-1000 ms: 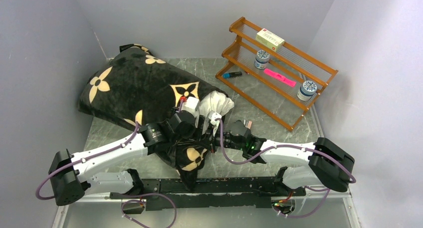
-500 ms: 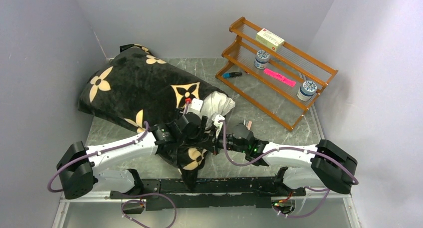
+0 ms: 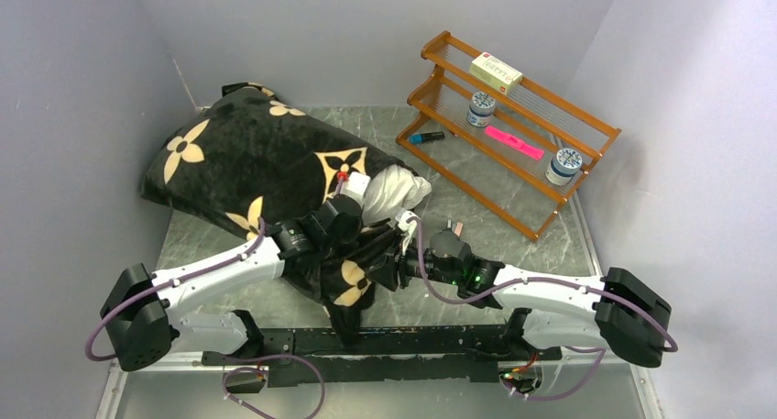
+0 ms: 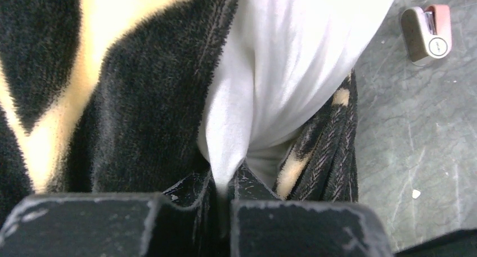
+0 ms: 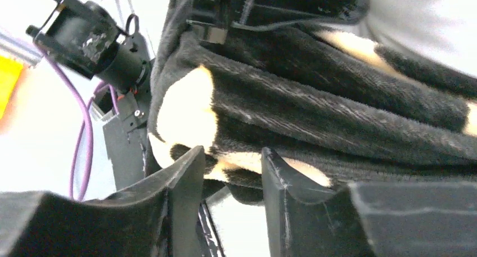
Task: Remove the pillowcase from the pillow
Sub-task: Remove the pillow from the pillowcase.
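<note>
your left gripper (image 4: 228, 184) is clamped on a thin fold of the white pillow (image 4: 292, 71), right beside the plush hem of the pillowcase (image 3: 247, 162). your right gripper (image 5: 230, 156) has its jaws apart, with the black and tan plush just off its fingertips and nothing pinched between them.

the pillow lies on the left half of the table (image 3: 495, 217). nearly all of it is inside the cover, and only one white corner pokes out at the open end, where both arms meet.

the main risk is pulling while only one side is held. if you draw the left arm back now, the cover is likely to ride along with the pillow, because nothing anchors it. the pinch is also small, so the slick white cloth could slip out under load. the hem sits so close to the left jaws that a bit of plush may be caught too, which would lock the two layers together. a wide pull toward the right could also sweep the wooden rack (image 3: 513, 116) or the small grey and red object (image 4: 426, 32) on the table.

from above, the left gripper is buried in bunched fabric, so its grip point does not show there. the right wrist view is blurred, and i cannot tell whether those fingertips touch the plush. the far end of the pillow is covered.
</note>
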### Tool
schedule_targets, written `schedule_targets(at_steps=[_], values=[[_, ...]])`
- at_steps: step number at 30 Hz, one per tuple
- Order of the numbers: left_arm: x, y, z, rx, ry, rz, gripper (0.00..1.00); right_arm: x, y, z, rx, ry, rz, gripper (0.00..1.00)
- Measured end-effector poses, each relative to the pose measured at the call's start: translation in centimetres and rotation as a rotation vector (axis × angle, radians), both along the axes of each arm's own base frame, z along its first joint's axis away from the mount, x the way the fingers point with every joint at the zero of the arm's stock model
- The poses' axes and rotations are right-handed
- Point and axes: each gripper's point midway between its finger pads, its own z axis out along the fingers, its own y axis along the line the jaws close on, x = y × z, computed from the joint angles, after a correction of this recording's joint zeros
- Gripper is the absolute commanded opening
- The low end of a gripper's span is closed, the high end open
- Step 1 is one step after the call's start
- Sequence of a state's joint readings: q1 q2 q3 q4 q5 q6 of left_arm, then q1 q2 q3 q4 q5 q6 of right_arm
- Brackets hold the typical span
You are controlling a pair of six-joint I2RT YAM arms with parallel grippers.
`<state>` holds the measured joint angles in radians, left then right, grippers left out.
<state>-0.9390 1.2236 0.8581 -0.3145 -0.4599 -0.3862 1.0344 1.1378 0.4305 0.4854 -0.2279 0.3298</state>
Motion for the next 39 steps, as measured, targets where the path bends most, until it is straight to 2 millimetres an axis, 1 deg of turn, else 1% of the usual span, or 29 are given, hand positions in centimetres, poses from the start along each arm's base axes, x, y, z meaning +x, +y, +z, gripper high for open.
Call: schedule_targets(at_steps=[2, 5, 8, 12, 15, 17, 19, 21, 25, 27, 28, 30, 31, 34, 36, 39], values=[[0.1, 0.0, 0.1, -0.013, 0.016, -0.017, 0.05, 0.2, -0.4, -0.4, -0.025, 0.049, -0.043, 0.62], [0.6, -0.1, 0.7, -0.047, 0.049, -0.046, 0.05, 0.9, -0.7, -0.3, -0.051, 0.114, -0.116, 0.71], [1.8, -0.3, 2.1, -0.074, 0.080, -0.069, 0.05, 1.3, -1.1, 0.6, -0.043, 0.156, -0.172, 0.76], [3.7, -1.4, 4.0, -0.090, 0.090, -0.103, 0.05, 1.6, -1.3, 1.9, -0.019, 0.200, -0.219, 0.82], [4.4, -2.3, 4.3, -0.083, 0.105, -0.129, 0.05, 2.2, -1.4, 2.4, -0.025, 0.223, -0.261, 0.87], [4.9, -2.8, 4.4, -0.081, 0.110, -0.145, 0.05, 3.0, -1.8, 3.1, -0.039, 0.228, -0.304, 0.90], [5.3, -3.4, 4.4, -0.091, 0.113, -0.156, 0.05, 4.0, -2.1, 4.2, -0.052, 0.220, -0.354, 0.93], [5.6, -3.8, 4.4, -0.106, 0.117, -0.167, 0.05, 5.3, -2.2, 6.1, -0.049, 0.202, -0.410, 0.94], [6.1, -5.0, 4.0, -0.153, 0.132, -0.191, 0.05, 7.8, -2.2, 10.0, -0.002, 0.176, -0.507, 0.94], [6.3, -5.4, 4.2, -0.176, 0.130, -0.196, 0.05, 8.8, -2.5, 11.0, 0.011, 0.178, -0.550, 0.91], [6.4, -5.4, 4.3, -0.184, 0.128, -0.196, 0.05, 9.2, -2.6, 11.1, 0.010, 0.182, -0.571, 0.90], [6.5, -5.5, 4.6, -0.196, 0.119, -0.198, 0.05, 9.9, -3.0, 10.7, -0.002, 0.202, -0.607, 0.82], [6.5, -5.5, 4.6, -0.203, 0.112, -0.200, 0.05, 10.1, -3.1, 10.3, -0.014, 0.217, -0.621, 0.77], [6.1, -5.3, 4.7, -0.219, 0.090, -0.207, 0.05, 10.3, -3.0, 8.7, -0.050, 0.261, -0.641, 0.66], [5.7, -4.9, 4.5, -0.226, 0.077, -0.210, 0.05, 10.0, -2.4, 8.3, -0.044, 0.302, -0.620, 0.62], [5.2, -4.4, 4.5, -0.240, 0.059, -0.213, 0.05, 9.2, -1.6, 8.3, -0.026, 0.350, -0.582, 0.61]])
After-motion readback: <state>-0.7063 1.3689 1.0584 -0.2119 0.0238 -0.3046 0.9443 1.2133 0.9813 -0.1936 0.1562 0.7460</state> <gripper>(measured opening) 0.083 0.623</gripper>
